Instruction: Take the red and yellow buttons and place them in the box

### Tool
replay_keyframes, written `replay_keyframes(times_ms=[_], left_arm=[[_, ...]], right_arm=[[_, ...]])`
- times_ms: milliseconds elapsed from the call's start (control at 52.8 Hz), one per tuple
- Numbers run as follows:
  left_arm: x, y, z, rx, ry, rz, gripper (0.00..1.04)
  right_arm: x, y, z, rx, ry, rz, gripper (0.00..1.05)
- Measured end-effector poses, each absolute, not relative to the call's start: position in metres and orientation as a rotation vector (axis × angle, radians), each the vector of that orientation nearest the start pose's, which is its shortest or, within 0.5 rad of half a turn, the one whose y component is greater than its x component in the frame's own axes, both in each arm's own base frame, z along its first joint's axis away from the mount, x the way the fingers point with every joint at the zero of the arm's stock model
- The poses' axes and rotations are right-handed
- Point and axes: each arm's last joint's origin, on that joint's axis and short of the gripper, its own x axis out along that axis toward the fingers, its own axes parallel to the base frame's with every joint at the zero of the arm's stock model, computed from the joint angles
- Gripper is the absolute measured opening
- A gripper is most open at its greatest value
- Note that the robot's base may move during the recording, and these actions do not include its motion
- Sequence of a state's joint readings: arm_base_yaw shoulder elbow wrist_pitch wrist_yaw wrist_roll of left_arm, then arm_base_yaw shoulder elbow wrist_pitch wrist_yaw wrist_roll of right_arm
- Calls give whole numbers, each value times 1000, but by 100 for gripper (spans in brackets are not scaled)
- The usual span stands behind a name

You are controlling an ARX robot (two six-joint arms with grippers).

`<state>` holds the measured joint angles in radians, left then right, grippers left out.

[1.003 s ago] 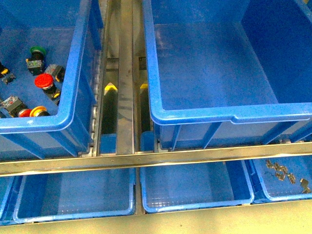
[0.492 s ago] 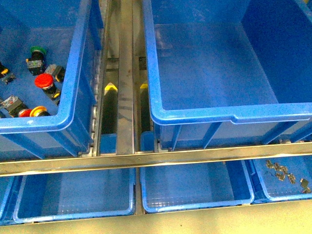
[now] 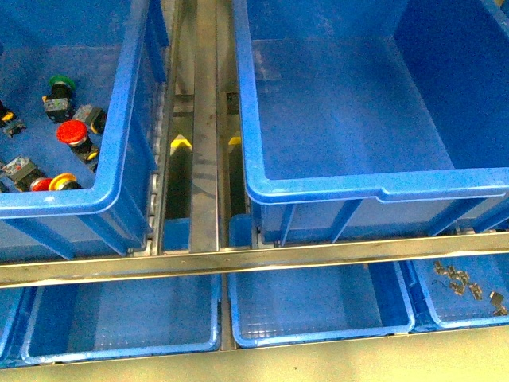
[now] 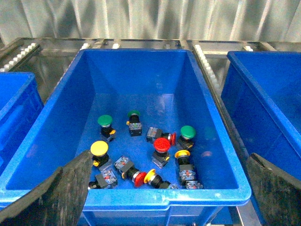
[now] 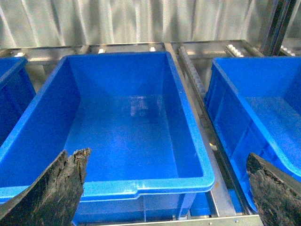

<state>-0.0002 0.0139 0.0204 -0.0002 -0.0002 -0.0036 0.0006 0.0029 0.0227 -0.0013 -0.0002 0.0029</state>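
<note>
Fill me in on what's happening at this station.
A two-armed robot is sorting push-button switches. The left gripper hangs open over the left crate, where the red and yellow buttons lie mixed with green-capped switches. The right gripper hangs open over the box, which holds nothing yet. Neither gripper is holding anything.

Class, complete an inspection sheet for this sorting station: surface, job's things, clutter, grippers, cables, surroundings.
Surface: steel roller rack carrying the crates.
Job's things: red buttons and yellow buttons lie in the left crate; the box holds nothing.
Clutter: green switches among the buttons; metal clips in a lower tray.
Grippers: left gripper open, facing the left crate; right gripper open, facing the box; neither holds anything.
Cables: nothing seen.
Surroundings: corrugated grey wall behind the rack.
</note>
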Motion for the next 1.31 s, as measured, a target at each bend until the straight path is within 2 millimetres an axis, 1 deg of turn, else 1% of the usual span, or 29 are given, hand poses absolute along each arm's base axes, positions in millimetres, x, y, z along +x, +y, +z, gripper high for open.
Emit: replay_keyframes(times_ms=[398,417,435,492,530,549,568,606,663,757,795,852,909,1003,1022,1079,1193,1306], left_arm=[[97,0,169,-6,-4,-1,97],[98,0,169,-15,14,-6,97],[98,0,168,-39,75,-21,97],[102,-1,171,-127,304,-22,97],[111,0,177,-173,388,-20,97],[120,2,183,-199,418,-15,97],[126,3,188,-209,426,-13,97],[148,9,203,-222,422,-13,97],[168,17,214,-224,428,-24,97],[198,30,223,-182,448,-54,97],[208,35,224,-165,461,-74,97],[228,43,225,-121,477,-119,97],[245,50,224,-63,496,-164,97],[281,61,210,52,553,-203,97],[285,62,209,76,556,-209,97],[305,65,199,159,582,-249,97],[330,63,185,267,621,-357,97],[355,61,171,380,627,-420,97]], right_arm=[[96,0,171,3,-19,1,99],[96,0,171,3,-19,1,99],[96,0,171,3,-19,1,99],[96,0,171,3,-19,-1,99],[96,0,171,3,-18,1,99],[96,0,171,3,-18,1,99],[96,0,171,3,-19,1,99],[96,0,171,3,-18,1,99],[96,0,171,3,-19,0,99],[96,0,171,3,-19,0,99],[96,0,171,3,-19,0,99],[96,0,171,3,-19,0,99],[96,0,171,3,-19,1,99],[96,0,171,3,-19,1,99],[96,0,171,3,-19,1,99],[96,0,171,3,-19,1,99],[96,0,171,3,-19,1,99],[96,0,171,3,-19,1,99]])
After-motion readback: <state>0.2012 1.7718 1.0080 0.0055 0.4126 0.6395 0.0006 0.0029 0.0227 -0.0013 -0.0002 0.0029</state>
